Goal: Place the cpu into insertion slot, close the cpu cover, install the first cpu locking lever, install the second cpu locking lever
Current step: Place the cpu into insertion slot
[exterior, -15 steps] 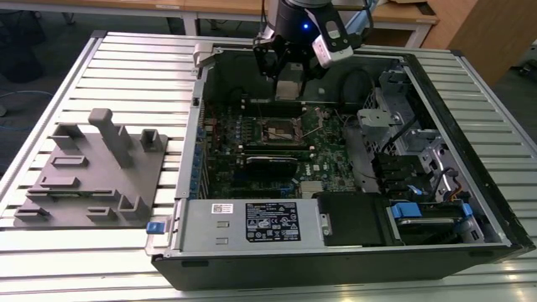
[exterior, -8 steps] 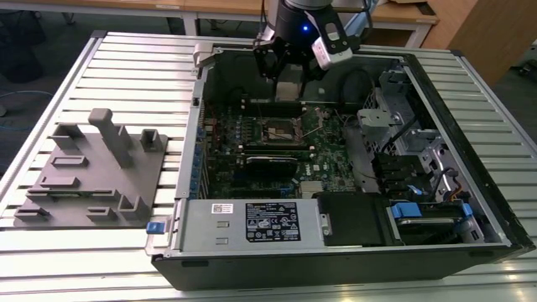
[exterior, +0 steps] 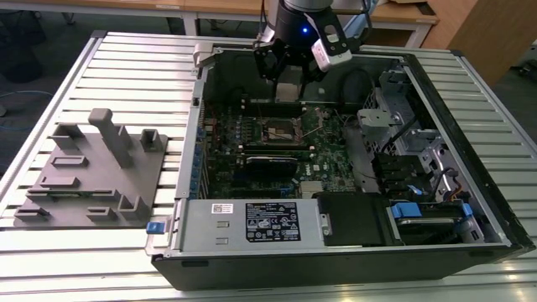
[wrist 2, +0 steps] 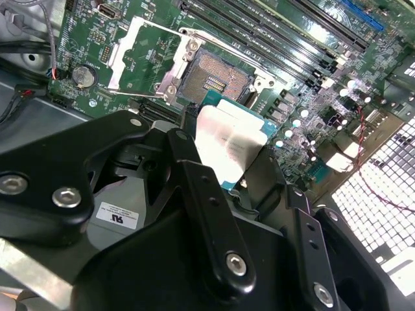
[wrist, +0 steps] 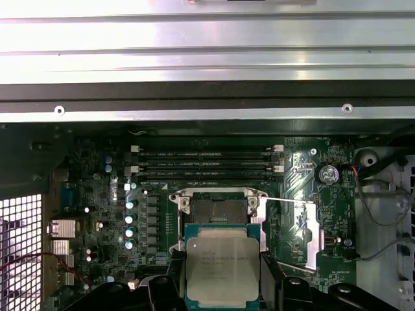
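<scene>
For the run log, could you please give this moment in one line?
hand: shut on square silver-grey metal cpu | dark square insertion slot: empty | silver frame cpu cover: open

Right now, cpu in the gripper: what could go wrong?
1. The gripper holds the cpu by its edges, not yet in the open insertion slot; a tilted set-down could damage the contacts.
2. The cpu cover lies open beside the slot, a locking lever by it; the gripper might snag either.
</scene>
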Controlling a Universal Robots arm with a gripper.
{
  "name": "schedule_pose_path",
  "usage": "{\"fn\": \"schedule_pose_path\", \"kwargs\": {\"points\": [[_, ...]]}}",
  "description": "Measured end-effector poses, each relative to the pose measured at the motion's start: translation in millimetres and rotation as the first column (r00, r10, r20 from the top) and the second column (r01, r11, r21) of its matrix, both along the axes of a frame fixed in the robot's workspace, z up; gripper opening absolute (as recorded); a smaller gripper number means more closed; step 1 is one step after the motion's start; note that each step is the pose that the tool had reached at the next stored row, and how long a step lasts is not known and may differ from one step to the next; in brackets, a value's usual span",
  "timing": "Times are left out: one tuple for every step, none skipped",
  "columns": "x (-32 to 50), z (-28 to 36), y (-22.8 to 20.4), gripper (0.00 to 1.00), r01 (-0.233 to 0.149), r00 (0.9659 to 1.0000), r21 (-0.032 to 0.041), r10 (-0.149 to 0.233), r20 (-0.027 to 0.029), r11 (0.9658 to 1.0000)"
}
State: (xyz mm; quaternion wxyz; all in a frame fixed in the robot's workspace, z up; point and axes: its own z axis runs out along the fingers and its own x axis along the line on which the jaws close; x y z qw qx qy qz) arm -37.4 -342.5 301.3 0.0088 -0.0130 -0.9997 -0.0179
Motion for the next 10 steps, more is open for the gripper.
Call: {"fn": "schedule_pose_path", "kwargs": {"points": [[0.0,0.0,0.0,0.54,0.000,1.0000,0.0000,0.000,0.0000,1.0000],[0.0,0.0,0.0,0.54,0.000,1.0000,0.0001,0.000,0.0001,1.0000],[0.0,-0.6,0.0,0.54,0.000,1.0000,0.0005,0.000,0.0002,1.0000],[0.0,-1.3,0.0,0.54,0.000,1.0000,0.0005,0.000,0.0003,1.0000],[0.0,-2.0,0.0,0.54,0.000,1.0000,0.0002,0.000,0.0001,1.0000],[0.0,-3.0,0.0,0.54,0.000,1.0000,0.0001,0.000,0.0001,1.0000],[0.0,-4.2,0.0,0.54,0.000,1.0000,0.0001,0.000,0.0001,1.0000],[0.0,-5.7,0.0,0.54,0.000,1.0000,0.0001,0.000,0.0001,1.0000],[0.0,-7.2,0.0,0.54,0.000,1.0000,-0.0001,0.000,0.0000,1.0000],[0.0,-8.8,0.0,0.54,0.000,1.0000,-0.0004,0.000,0.0000,1.0000]]}}
